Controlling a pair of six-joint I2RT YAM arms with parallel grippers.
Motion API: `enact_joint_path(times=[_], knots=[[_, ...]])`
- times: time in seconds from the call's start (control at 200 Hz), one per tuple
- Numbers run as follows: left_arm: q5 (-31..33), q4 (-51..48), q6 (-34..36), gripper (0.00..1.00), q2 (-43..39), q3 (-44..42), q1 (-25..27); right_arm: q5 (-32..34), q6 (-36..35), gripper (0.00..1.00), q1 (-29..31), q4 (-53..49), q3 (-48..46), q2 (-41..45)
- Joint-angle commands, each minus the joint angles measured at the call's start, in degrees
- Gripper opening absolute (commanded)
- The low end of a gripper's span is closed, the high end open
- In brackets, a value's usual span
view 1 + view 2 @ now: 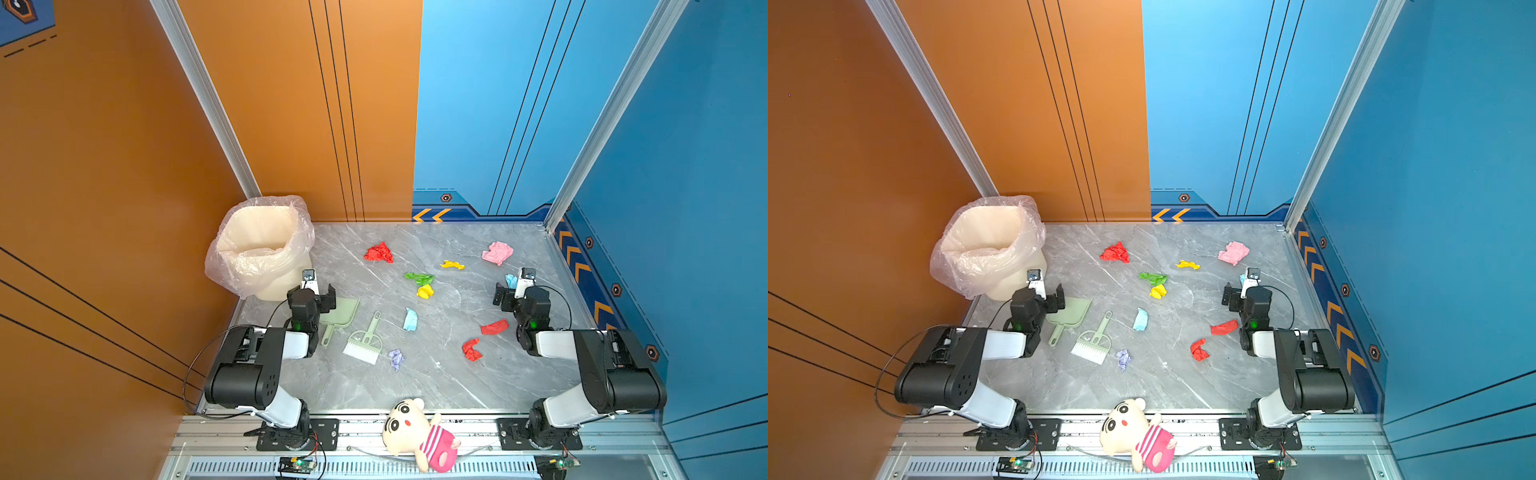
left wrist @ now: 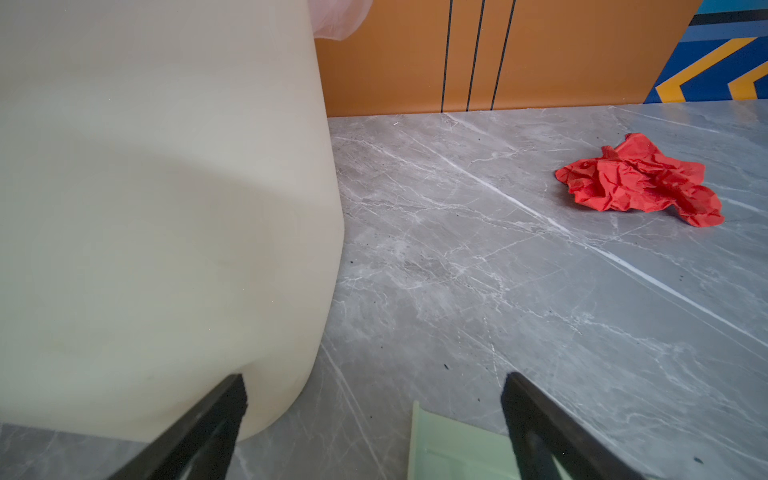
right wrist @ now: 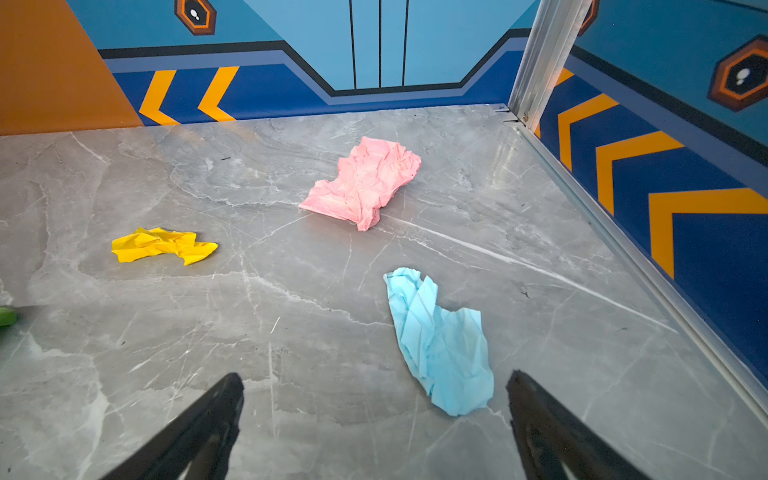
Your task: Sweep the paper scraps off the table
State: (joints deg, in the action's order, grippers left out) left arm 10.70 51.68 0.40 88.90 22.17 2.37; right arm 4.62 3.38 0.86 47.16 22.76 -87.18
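Ten paper scraps [image 1: 378,252] I count across the table [image 1: 436,386] | brush [image 1: 363,345], dustpan [image 1: 345,311] lie unheld near left | left gripper [image 2: 374,386], right gripper [image 3: 376,382] gape wide, empty | sweeping not begun

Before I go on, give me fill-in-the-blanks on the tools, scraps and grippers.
1. The left gripper and right gripper both have their jaws ____.
2. The scrap nearest the brush is ____.
3. The lined bin stands in the table's far ____ corner.
Missing: open; lilac; left.
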Motion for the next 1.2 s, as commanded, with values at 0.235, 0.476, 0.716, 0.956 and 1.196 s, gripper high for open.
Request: enact_joint_path(times=[0.235,0.476,0.716,0.956,1.196], knots=[[1.9,0.6,-0.3,0.98,0.4,-0.4,0.5,0.6,-0.1,1.0,0.0,1.0,-0.3,-0.5],[2.0,0.6,-0.3,0.98,0.4,-0.5,0.6,1.3,-0.5,1.0,0.4,1.3,-0.5,-0.4],[1.7,1.2,0.7,0.98,0.1,-0.9,1.2,2.7,-2.6,1.0,2.6,7.6,-4.3,0.2],[2.6,4.5,2.2,0.98,0.2,-2.5,2.6,3.3,-3.1,1.0,3.1,7.4,-4.9,2.3],[3.8,5.8,2.8,0.98,-3.0,-4.3,3.3,3.2,-3.5,1.0,3.2,-6.5,-0.9,9.3]])
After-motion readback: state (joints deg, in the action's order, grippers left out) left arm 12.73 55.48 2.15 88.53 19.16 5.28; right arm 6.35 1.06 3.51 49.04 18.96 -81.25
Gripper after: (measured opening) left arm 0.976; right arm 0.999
